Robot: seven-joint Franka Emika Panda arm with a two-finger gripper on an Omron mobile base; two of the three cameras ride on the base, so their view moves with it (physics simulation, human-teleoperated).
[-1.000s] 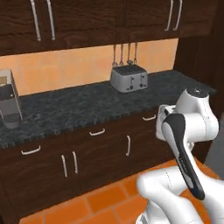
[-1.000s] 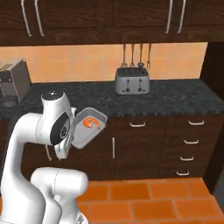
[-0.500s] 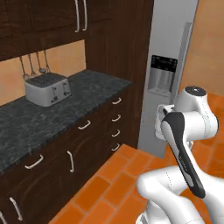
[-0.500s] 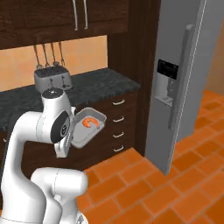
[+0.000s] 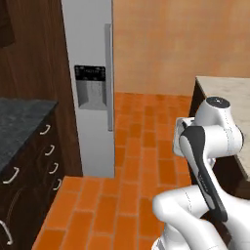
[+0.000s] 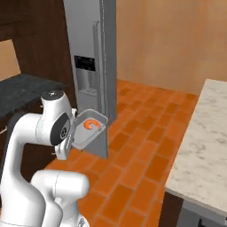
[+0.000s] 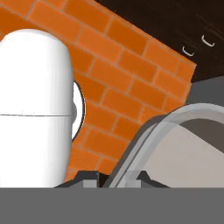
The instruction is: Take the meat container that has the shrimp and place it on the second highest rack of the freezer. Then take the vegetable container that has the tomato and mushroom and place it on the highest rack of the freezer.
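The meat container point(image 6: 88, 132) is carried in the air beside the arm's upper joint, tilted steeply, with the shrimp point(image 6: 91, 123) lying in its upper half. In the hand view its grey rim point(image 7: 175, 127) curves up from between the finger tips, so the gripper point(image 7: 117, 178) is clenched on the edge of the tray.

Just behind the tray stands the freezer point(image 6: 91, 53), both doors open; the long handle point(image 6: 95, 66) and the dark dispenser panel point(image 6: 84, 73) face the robot. From the left base view the same freezer point(image 5: 88, 83) is seen, with dark drawers point(image 5: 29, 185) and a black countertop point(image 5: 19, 119) at its left. A pale marble counter point(image 6: 204, 146) lies well apart at the right.

Between freezer and marble counter, open orange brick floor point(image 6: 142, 146) is left for moving. The doors are already open.

Compared with half a second ago, the whole scene has swung: the toaster is gone from view and the freezer is now central and nearer, while the tray is held as before.
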